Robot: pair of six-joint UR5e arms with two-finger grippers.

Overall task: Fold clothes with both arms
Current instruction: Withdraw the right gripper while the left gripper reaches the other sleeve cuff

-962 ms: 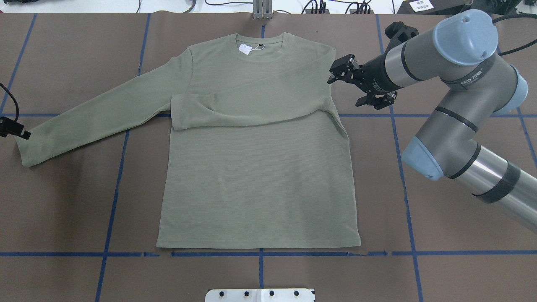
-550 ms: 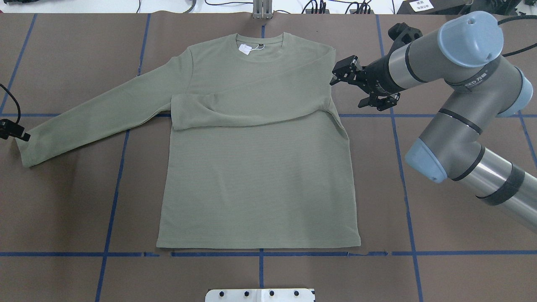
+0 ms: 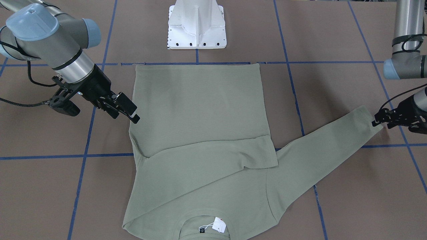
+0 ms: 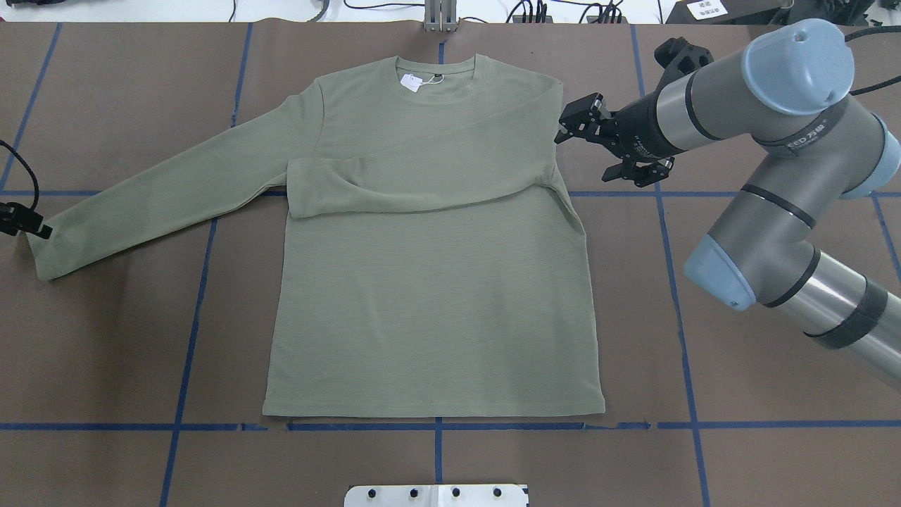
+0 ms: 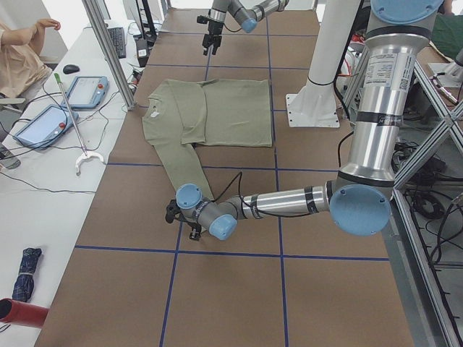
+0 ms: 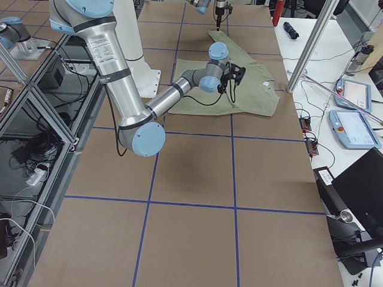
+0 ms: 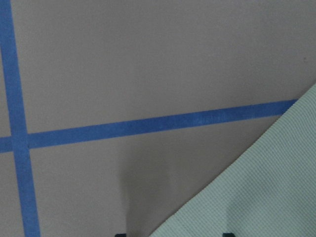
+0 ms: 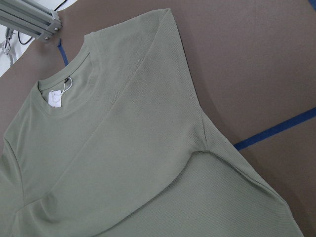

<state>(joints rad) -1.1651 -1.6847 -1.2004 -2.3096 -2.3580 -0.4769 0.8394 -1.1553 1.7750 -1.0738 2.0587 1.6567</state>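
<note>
The clothes are one sage-green long-sleeved shirt (image 4: 429, 282) lying flat, neck and white tag (image 4: 410, 82) at the far edge. One sleeve is folded across the chest (image 4: 422, 179). The other sleeve (image 4: 155, 197) stretches out to the left. My left gripper (image 4: 35, 227) sits at that sleeve's cuff (image 3: 367, 116); in the left wrist view its two tips stand apart at the bottom edge with the cuff corner (image 7: 266, 197) between them. My right gripper (image 4: 584, 153) hangs open beside the shirt's right shoulder (image 8: 163, 59), holding nothing.
Blue tape lines (image 4: 190, 310) grid the brown table cover. The white pedestal base (image 3: 196, 23) stands at the near edge, behind the shirt's hem. A side desk with tablets (image 5: 87, 90) and a person (image 5: 22, 50) lie beyond the far edge.
The right gripper has barely moved beside the shirt's shoulder, still open. The left gripper and the shirt have barely moved.
</note>
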